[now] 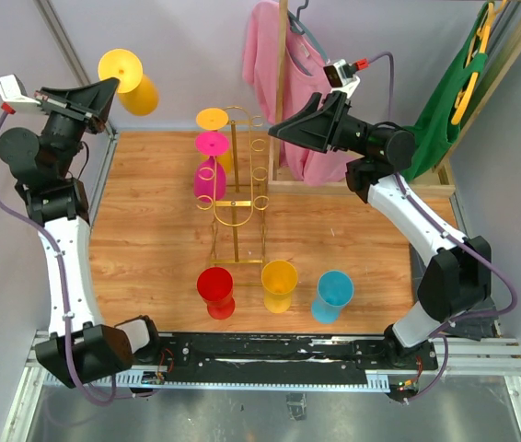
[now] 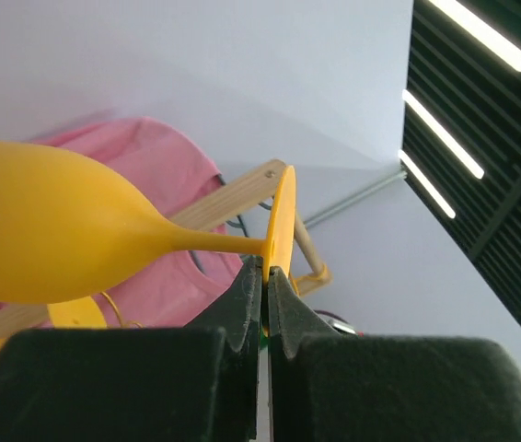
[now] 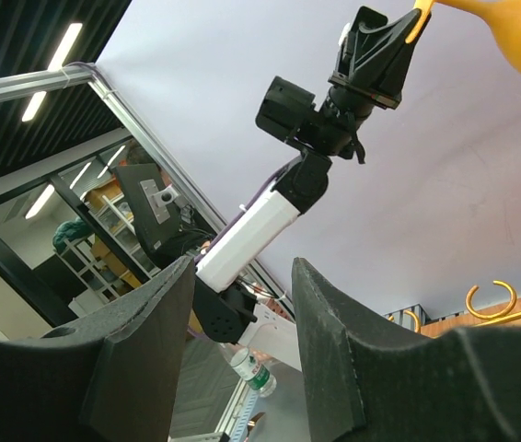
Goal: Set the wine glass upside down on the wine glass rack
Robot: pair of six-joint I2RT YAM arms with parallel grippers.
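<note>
Top view: mid-carry, yellow wine glass [image 1: 130, 81] up over far-left corner of table [image 1: 150, 239], well apart from rack [image 1: 237, 198] mid-table. Left wrist: left gripper [image 2: 265, 272] clamped on the glass's foot rim. Right wrist: right gripper [image 3: 242, 276] apart, empty. Next, probably: swing over, flip bowl-down onto a free ring.

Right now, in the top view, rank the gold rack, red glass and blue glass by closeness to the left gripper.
1. Gold rack, centre table.
2. Red glass, near edge, left.
3. Blue glass, near edge, right.
</note>
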